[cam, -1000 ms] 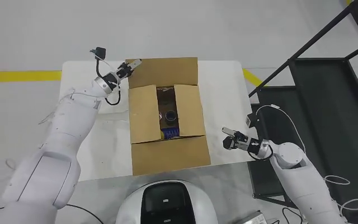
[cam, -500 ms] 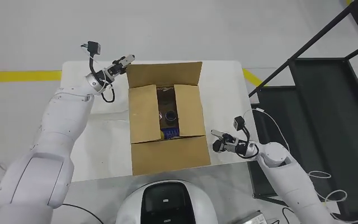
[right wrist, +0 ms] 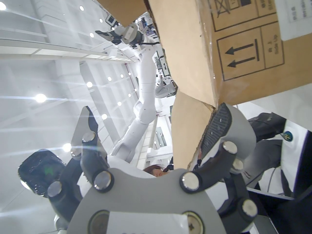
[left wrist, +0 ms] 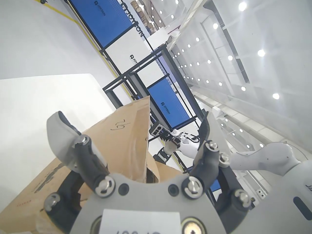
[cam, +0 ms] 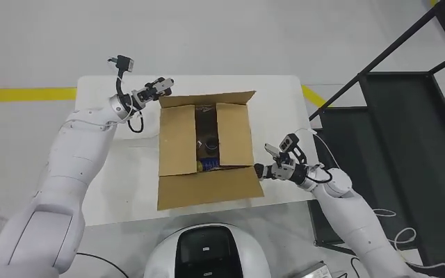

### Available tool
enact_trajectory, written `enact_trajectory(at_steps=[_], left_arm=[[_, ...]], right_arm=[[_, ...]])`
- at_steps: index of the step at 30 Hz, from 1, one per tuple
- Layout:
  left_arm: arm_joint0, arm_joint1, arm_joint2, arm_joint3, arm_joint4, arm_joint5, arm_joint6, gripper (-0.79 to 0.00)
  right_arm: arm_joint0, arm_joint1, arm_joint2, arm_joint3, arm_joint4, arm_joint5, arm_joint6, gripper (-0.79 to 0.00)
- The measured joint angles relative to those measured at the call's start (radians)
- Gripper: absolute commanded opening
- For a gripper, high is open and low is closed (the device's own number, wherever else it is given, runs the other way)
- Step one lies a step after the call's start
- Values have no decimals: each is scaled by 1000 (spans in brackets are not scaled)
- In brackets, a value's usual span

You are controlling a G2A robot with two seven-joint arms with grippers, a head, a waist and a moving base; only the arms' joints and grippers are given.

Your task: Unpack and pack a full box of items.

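A cardboard box [cam: 205, 149] stands on the white table [cam: 278, 104] with its top partly open. Its two side flaps lie over the opening, and the gap between them shows a dark round item [cam: 211, 144] and a blue item [cam: 211, 165]. The far flap [cam: 208, 99] stands nearly upright; the near flap [cam: 208, 189] hangs outward. My left gripper [cam: 163, 85] is open at the box's far left corner, and the far flap [left wrist: 126, 132] rises between its fingers. My right gripper [cam: 268, 167] is open at the near right corner, one pad [right wrist: 217, 125] touching the cardboard edge [right wrist: 187, 127].
A black metal stair frame [cam: 389, 104] stands close to the table's right side. A yellow line [cam: 35, 93] runs across the floor at the left. Bare table lies on both sides of the box.
The far flap has swung from lying outward to nearly upright, with my left gripper staying at its corner. My right gripper has moved in to the box's near right corner.
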Motion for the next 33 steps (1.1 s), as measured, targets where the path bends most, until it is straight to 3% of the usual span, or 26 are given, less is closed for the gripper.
enact_trajectory(at_steps=[9, 15, 27, 33], left_arm=[[22, 41, 8, -54, -14, 14, -14, 0], [19, 49, 30, -66, -32, 18, -18, 0], [15, 60, 86, -97, -57, 20, -20, 0], [9, 64, 108, -101, -68, 13, -13, 0]], right_arm=[[57, -21, -34, 16, 154, 51, 60, 0], [64, -21, -33, 56, 126, 71, 105, 0], [49, -21, -10, 161, 75, 57, 43, 0], [16, -20, 0, 146, 79, 70, 59, 0]])
